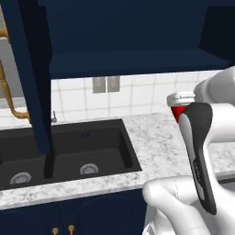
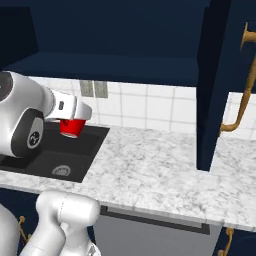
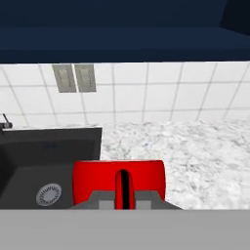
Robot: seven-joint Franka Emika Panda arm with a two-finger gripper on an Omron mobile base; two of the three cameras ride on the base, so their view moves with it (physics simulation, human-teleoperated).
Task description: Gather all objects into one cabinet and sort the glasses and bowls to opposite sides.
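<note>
Nearest the base, white arm w/ gripper [image 2: 75,120] raised above counter level, pinching red mug [image 2: 73,127]; mug's handle faces the hand cam, mug clear of the worktop. Below/left: black sink [image 1: 69,151] w/ two drains, set in speckled marble counter [image 2: 150,170]. Farther back, white tile wall w/ grey outlet plate [image 3: 74,77]. Above that, navy upper cabinet [image 1: 133,62], doors swung open, gold handles at sides; shelf interior dark, contents can't be told.
</note>
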